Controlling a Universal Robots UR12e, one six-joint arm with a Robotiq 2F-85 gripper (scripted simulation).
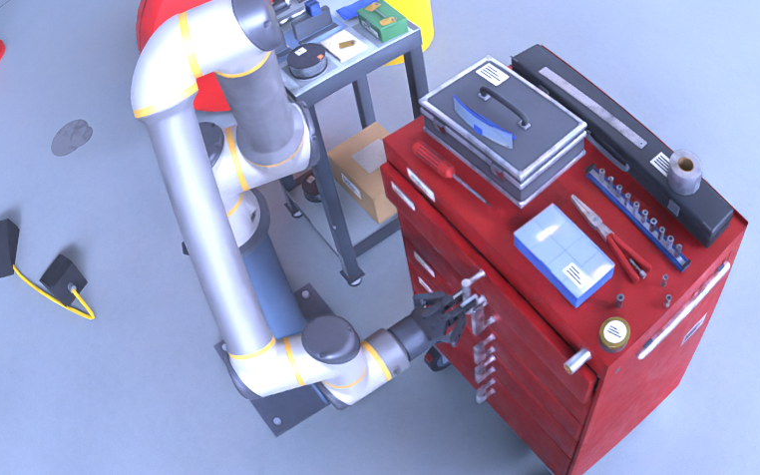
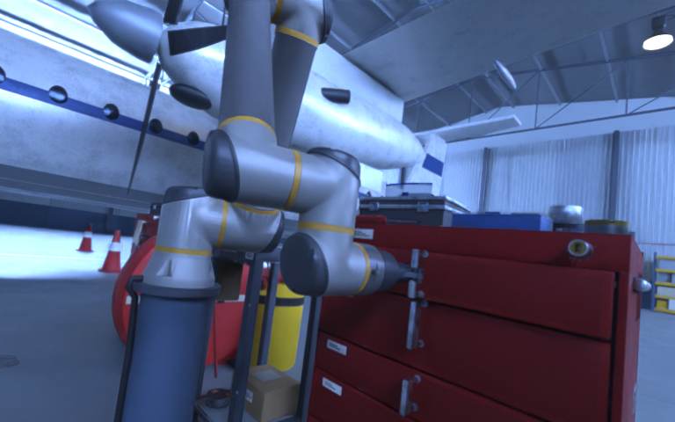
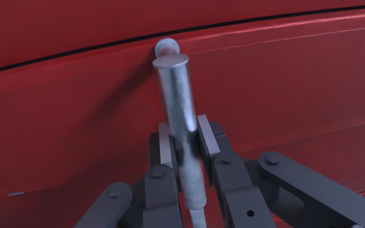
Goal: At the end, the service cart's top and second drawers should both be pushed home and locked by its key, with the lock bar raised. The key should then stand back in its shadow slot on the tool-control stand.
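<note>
The key is hidden from me; the tool-control stand (image 1: 341, 47) sits behind the arm with its top partly covered. The red service cart (image 1: 548, 248) stands to the right. Its top drawer (image 2: 509, 285) sticks out a little from the cart front. My gripper (image 3: 182, 141) has its two finger pads clamped on the drawer's upright steel handle bar (image 3: 176, 113), near the middle of the drawer front (image 2: 413, 274). The second drawer (image 2: 461, 355) lies below it. The round lock (image 2: 578, 249) sits at the cart's upper right corner.
An aircraft fuselage (image 2: 122, 104) and hangar wall stand behind. The cart top carries a grey case (image 1: 504, 127), a blue box (image 1: 563, 254), pliers (image 1: 610, 236), a screwdriver (image 1: 439, 168) and a socket rail. A cardboard box (image 1: 365, 171) lies under the stand. Wheel chocks (image 1: 29, 260) lie on the floor left.
</note>
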